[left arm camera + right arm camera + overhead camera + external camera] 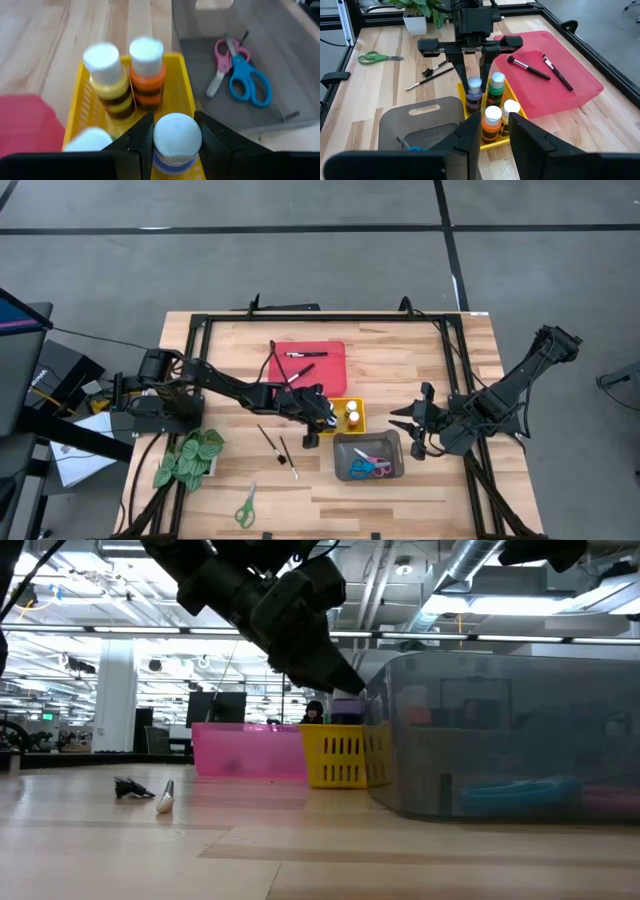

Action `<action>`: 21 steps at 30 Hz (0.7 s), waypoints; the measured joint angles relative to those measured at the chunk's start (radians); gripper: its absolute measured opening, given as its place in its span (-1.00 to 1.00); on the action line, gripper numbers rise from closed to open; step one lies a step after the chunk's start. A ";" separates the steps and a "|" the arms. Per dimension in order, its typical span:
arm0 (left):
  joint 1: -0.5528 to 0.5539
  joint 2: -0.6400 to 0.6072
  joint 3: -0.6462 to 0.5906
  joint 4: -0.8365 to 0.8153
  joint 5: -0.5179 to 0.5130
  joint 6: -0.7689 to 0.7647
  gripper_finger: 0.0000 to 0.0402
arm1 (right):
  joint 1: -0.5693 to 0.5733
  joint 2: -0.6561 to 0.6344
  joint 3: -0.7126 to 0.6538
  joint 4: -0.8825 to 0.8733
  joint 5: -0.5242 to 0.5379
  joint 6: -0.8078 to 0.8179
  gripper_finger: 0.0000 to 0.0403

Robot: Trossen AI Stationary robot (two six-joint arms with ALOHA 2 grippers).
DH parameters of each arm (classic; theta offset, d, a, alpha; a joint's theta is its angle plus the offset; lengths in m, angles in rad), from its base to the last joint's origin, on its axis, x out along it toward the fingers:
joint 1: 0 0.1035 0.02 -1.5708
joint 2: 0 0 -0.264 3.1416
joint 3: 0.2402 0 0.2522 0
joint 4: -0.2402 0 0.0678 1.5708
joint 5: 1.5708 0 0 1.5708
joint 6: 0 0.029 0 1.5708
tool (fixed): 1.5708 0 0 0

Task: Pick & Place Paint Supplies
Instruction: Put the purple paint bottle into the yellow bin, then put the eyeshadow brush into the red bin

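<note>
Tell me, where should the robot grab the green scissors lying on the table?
Probably across the closed blades or the pivot, coming straight down from above. The green scissors lie flat on the bare wooden table, apart from the brushes and the plant, so the fingers have room on both sides. The handle loops are wide and hollow, so the fingers would likely slip there; the blade part is narrow enough to pinch.

Noted on wooden table (420, 370): 1 red tray (325, 370), 1 yellow tray (357, 426), 1 grey tray (342, 450), 1 potted plant (188, 458).
</note>
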 joint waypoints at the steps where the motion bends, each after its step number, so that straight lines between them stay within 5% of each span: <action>1: 0.000 0.003 0.001 0.008 0.000 0.000 -0.46 | 0.000 0.000 0.000 -0.001 0.000 0.000 -0.53; 6: 0.000 0.003 0.002 -0.004 0.000 0.000 -0.42 | 0.000 0.000 0.000 -0.001 0.000 0.000 -0.53; 13: 0.000 0.004 0.002 -0.022 0.001 0.032 -0.02 | 0.000 0.000 0.000 -0.001 0.000 0.000 -0.53; 21: 0.000 -0.019 0.001 -0.013 0.001 0.096 0.02 | 0.000 0.000 0.000 -0.001 -0.001 -0.001 -0.53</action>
